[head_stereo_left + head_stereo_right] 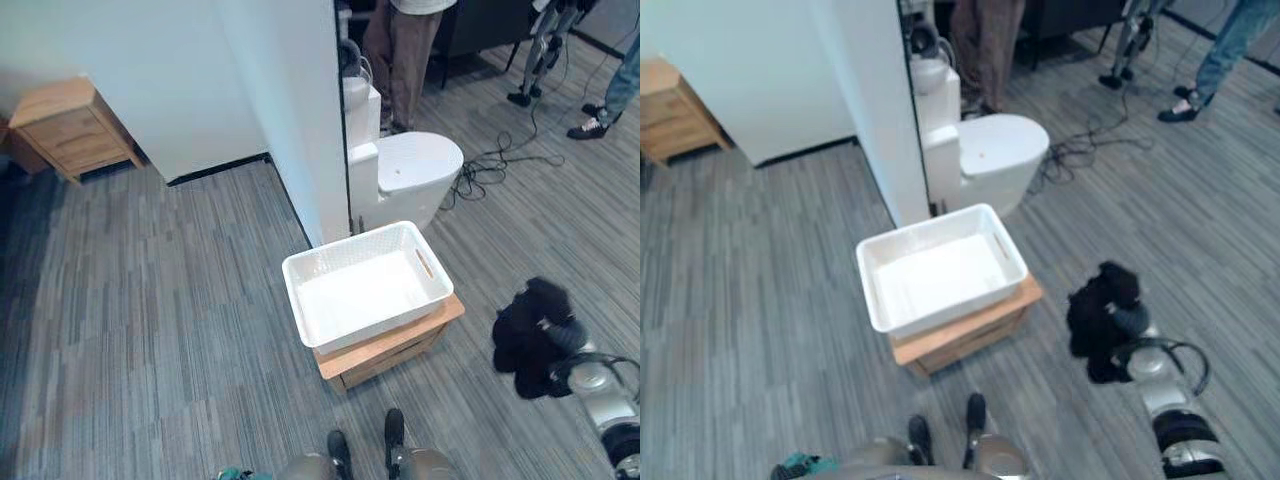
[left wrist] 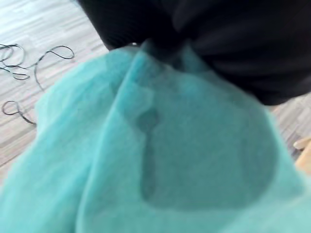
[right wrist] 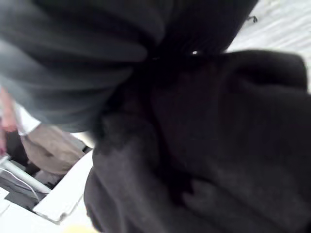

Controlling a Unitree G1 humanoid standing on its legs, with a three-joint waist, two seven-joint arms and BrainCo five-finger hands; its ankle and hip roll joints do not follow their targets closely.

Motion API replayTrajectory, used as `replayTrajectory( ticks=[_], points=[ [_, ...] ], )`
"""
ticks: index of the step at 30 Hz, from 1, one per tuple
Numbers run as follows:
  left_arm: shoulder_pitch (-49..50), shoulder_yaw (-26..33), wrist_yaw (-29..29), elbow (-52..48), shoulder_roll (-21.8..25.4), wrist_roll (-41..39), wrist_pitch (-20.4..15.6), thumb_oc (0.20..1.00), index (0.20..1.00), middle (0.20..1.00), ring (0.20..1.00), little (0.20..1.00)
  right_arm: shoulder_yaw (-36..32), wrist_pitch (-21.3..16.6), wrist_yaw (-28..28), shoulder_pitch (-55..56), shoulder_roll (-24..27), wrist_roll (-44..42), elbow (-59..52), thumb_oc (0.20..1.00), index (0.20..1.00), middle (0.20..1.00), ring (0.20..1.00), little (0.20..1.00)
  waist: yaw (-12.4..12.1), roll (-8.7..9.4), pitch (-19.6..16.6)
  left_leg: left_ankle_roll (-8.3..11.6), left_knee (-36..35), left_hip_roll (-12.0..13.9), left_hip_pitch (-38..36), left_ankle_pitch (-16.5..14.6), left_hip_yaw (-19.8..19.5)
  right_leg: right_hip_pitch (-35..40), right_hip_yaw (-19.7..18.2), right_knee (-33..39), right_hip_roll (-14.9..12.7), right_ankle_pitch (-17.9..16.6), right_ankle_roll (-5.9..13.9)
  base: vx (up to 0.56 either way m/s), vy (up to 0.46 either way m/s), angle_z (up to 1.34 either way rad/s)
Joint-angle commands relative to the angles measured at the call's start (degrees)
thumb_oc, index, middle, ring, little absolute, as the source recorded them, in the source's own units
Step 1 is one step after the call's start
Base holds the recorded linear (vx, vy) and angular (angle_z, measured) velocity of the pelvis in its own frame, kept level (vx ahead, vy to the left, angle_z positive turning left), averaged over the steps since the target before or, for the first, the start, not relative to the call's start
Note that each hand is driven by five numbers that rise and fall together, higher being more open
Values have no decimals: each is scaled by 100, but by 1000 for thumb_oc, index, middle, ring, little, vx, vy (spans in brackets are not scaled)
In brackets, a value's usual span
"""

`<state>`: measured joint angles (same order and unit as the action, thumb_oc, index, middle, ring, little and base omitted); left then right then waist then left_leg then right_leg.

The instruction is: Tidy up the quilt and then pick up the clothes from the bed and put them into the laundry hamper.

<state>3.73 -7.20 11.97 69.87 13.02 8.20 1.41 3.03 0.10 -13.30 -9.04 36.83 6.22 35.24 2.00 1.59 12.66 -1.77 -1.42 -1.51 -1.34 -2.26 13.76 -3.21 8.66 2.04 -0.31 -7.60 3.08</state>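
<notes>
A white laundry hamper (image 1: 345, 245) stands empty on a low wooden nightstand (image 1: 390, 345) in front of me. My right hand (image 1: 567, 335) is to the right of the hamper, above the carpet. It is shut on a bunched black garment (image 1: 525, 335) that hangs from it, also seen close up (image 3: 218, 145). In the left wrist view a teal garment (image 2: 170, 160) hangs from my left hand (image 2: 233, 43), which is shut on it. A scrap of that teal cloth (image 1: 235, 474) peeks in at the lower edge, left of the hamper.
A white partition wall (image 1: 290, 110) ends just behind the hamper, with a white toilet (image 1: 415, 170) beside it. A wooden nightstand (image 1: 70, 125) stands far left. People's legs (image 1: 405, 50) and cables (image 1: 490, 165) are at the back right. Grey carpet (image 1: 150, 300) lies open to the left.
</notes>
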Motion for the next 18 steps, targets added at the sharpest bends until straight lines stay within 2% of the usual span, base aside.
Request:
replayTrajectory(
  ticks=[1,3,4,7,8,10,12,18],
  points=[
    [-222,-435,-70,-63,308,361,-57,200,200,200,200,200,-83,-426,-191,-718,384,43,-520,200,200,200,200,200,49,120,-17,284,-358,451,-75,152,-313,-395,-494,-1927,-389,599,984,-12,-49,49],
    [-338,-545,-100,-107,356,394,-105,200,200,200,200,200,56,-497,-194,-1037,563,97,-844,200,200,200,200,200,10,143,-29,351,-358,480,-40,190,-473,-420,-770,-1437,-316,775,844,39,-75,54],
    [-341,-541,-101,-107,353,394,-105,200,200,200,200,200,59,-494,-193,-1043,566,97,-845,200,200,200,200,200,16,136,-17,354,-358,485,-55,185,-477,-389,-764,-1406,-311,767,842,77,-96,60],
    [-419,-653,-91,-181,474,404,-177,200,200,200,200,200,316,-620,-179,-1601,855,134,-1475,200,200,200,200,200,-87,181,-87,441,-358,505,-96,139,-626,-164,-1013,-240,-626,618,687,113,-149,20],
    [-418,-640,-92,-183,471,404,-175,200,200,200,200,200,336,-620,-182,-1625,853,132,-1464,200,200,200,200,200,-72,181,-72,441,-358,503,-110,138,-630,-133,-1007,-208,-629,604,688,108,-160,13],
    [-342,-496,-9,-159,478,290,-182,200,200,200,200,200,700,-703,-83,-2099,659,36,-1777,200,200,200,200,200,-237,227,-185,541,-358,611,-107,151,-559,87,-801,229,-670,415,690,71,-211,28],
    [-318,-455,12,-167,456,258,-186,200,200,200,200,200,790,-729,-11,-2223,644,-1,-1864,200,200,200,200,200,-265,220,-220,578,-358,639,-111,178,-547,148,-788,296,-643,412,674,73,-136,18],
    [-234,-545,101,-247,277,-91,-273,200,200,200,200,200,1758,-795,239,-3302,331,-207,-1688,200,200,200,200,200,-471,32,-208,759,-358,748,41,345,-730,252,-482,296,-578,589,560,63,-126,6]
  ],
)
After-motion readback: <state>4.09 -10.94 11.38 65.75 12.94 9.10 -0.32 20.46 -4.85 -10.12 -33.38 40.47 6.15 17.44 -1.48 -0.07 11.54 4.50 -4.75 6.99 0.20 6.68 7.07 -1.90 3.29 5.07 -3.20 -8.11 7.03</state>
